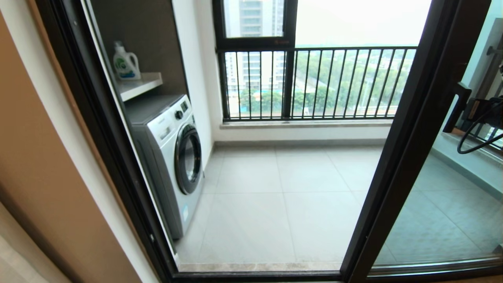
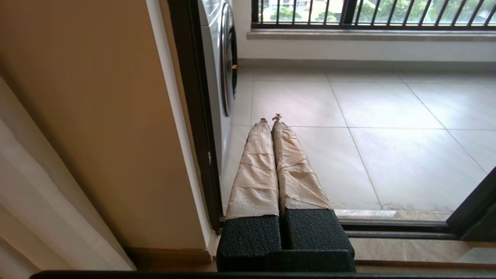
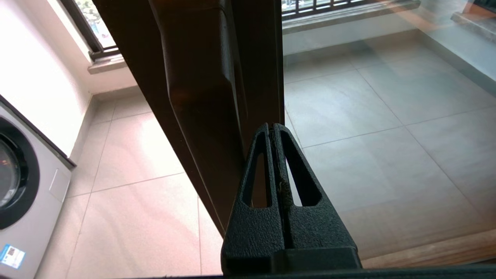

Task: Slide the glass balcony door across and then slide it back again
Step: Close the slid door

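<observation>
The glass balcony door (image 1: 408, 129) stands slid to the right, its dark stile running slantwise, and the doorway to its left is open. A dark bar handle (image 1: 455, 108) sits on the stile. My right gripper (image 3: 273, 127) is shut on nothing, its tips against the stile (image 3: 255, 58) on the glass side, next to the handle (image 3: 197, 77). In the head view that arm's wrist (image 1: 485, 112) with a looped cable shows at the right edge beside the handle. My left gripper (image 2: 270, 119), wrapped in beige tape, is shut and empty, low by the left door jamb (image 2: 193, 116).
A white washing machine (image 1: 173, 157) stands just inside the balcony at left, with a detergent bottle (image 1: 125, 63) on the shelf above. A black railing (image 1: 334, 82) backs the tiled floor (image 1: 283, 204). The floor track (image 1: 259, 275) runs along the threshold.
</observation>
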Available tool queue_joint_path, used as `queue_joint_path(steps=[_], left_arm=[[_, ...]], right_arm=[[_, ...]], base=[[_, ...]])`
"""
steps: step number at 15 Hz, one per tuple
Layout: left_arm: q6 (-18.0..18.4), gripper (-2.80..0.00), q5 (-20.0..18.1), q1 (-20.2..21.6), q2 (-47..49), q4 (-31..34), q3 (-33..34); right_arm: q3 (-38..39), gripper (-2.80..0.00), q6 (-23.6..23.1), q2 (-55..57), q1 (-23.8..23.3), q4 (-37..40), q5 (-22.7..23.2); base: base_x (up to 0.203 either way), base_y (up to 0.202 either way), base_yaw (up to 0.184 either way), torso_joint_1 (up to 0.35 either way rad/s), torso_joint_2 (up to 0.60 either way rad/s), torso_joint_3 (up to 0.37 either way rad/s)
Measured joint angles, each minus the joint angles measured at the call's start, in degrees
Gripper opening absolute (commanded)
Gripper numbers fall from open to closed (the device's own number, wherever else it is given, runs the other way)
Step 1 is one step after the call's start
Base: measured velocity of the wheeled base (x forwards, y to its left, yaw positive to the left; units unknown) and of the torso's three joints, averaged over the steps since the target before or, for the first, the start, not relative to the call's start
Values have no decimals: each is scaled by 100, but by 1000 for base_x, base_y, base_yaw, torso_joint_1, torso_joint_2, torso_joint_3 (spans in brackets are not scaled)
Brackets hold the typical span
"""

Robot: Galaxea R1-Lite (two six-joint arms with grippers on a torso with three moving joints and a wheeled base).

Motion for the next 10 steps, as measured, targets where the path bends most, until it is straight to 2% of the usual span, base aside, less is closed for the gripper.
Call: queue_joint_path(steps=[10], left_arm=[[-6,-280,-2,0,0,-2,0]], right_arm=[[193,-280,20,-172,317,-4,45]], base=[[0,0,0,0,0,0]])
